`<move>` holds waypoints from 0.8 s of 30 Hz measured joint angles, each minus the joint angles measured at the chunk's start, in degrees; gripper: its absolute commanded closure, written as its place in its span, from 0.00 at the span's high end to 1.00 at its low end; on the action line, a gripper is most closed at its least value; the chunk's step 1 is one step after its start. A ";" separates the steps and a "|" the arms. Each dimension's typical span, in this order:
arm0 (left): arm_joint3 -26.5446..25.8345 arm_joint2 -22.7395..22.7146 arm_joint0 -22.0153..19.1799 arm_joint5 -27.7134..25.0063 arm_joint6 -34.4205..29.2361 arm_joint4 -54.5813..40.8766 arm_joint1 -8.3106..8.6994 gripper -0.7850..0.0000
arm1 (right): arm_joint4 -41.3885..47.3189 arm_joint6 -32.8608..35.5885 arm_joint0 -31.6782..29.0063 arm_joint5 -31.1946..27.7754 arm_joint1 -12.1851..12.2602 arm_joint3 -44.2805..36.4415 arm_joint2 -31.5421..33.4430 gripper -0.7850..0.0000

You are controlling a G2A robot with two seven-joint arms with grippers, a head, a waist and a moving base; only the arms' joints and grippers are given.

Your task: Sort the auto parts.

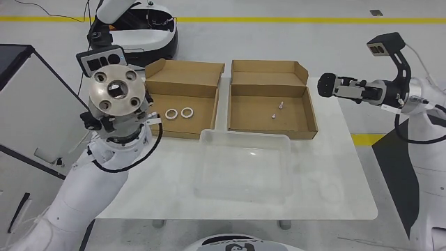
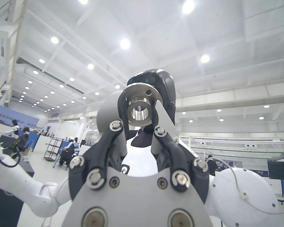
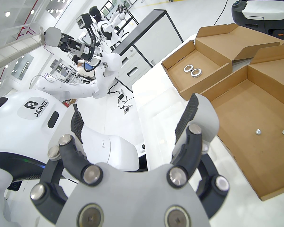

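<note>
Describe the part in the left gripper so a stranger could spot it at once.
Start at the white table and look just off its left edge, beside the left cardboard box, where the left gripper is raised. It grips a metal hub: unlike the small rings in that box and bolts in the right cardboard box, it is a broad disc with a centre bore ringed by holes.

There are two open brown cardboard boxes on the one white worktop (image 1: 334, 181). The box nearer the left tool (image 2: 138, 113) is the left box (image 1: 202, 104), and it holds two flat silver metal rings (image 1: 171, 114) (image 1: 187, 112). The right box (image 1: 258, 115), nearer the right tool (image 3: 135, 105), holds two small silver metal fasteners (image 1: 280, 104) (image 1: 274, 116). There is one clear plastic tray (image 1: 244, 134). One flanged silver metal hub (image 1: 101, 92) sits clamped in the left tool.
</note>
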 measured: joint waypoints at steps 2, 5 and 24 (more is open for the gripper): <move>0.71 -1.20 0.90 0.52 -0.51 2.09 -0.36 0.00 | 0.00 0.00 0.00 0.00 0.00 0.00 0.00 1.00; 1.60 -2.81 1.95 1.16 -1.14 6.00 -0.70 0.00 | 0.00 0.00 0.00 0.00 0.00 0.00 0.00 1.00; -2.44 -5.16 4.99 2.23 -2.23 2.07 -2.74 0.00 | 0.00 0.00 0.00 0.00 0.00 0.00 0.00 1.00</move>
